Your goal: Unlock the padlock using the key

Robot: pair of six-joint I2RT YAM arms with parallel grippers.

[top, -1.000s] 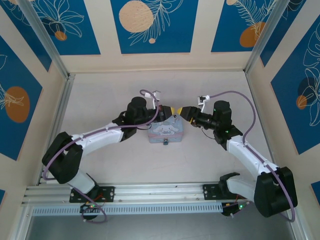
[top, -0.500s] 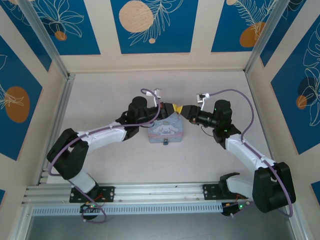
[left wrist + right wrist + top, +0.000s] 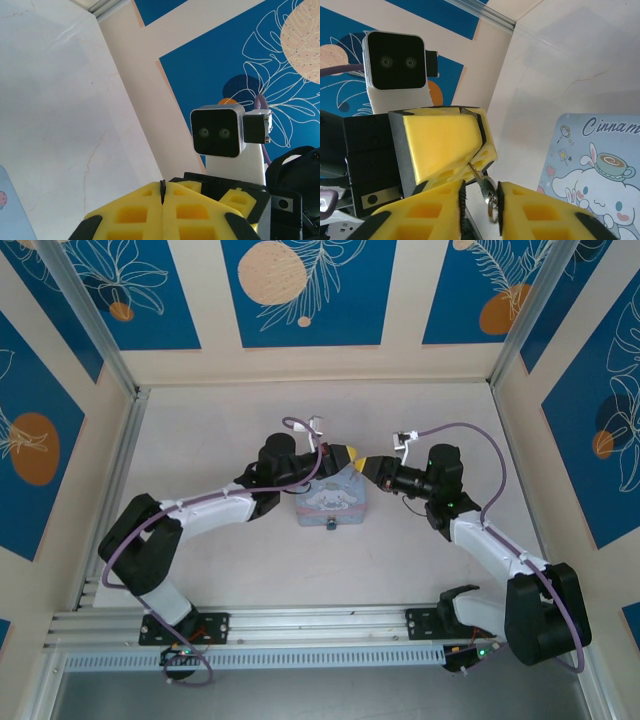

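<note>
The left gripper (image 3: 346, 454) is pressed together on the key (image 3: 484, 187). In the left wrist view its yellow fingers (image 3: 135, 215) meet with no gap, and a thin dark sliver of metal stands out of the seam. In the right wrist view the key's shaft slants down out of those fingers, with its silvery head and a small ring (image 3: 492, 209) hanging below.

The right gripper (image 3: 371, 466) faces the left one tip to tip, the two just about touching above the far edge of the tin (image 3: 331, 497). Its fingers (image 3: 542, 210) stand slightly apart. The key's head and ring lie in the narrow gap between them. Whether either pad touches the metal cannot be told.

The tin lies flat on the table (image 3: 200, 430), near its middle. It is pastel blue, with a white cartoon dog on the lid. Both arms reach in over it from the near corners, the left from the left side, the right from the right.

The padlock (image 3: 331, 526) is a tiny dark spot at the tin's near edge, touching it, well apart from both grippers. It is too small to tell whether its shackle is closed.
</note>
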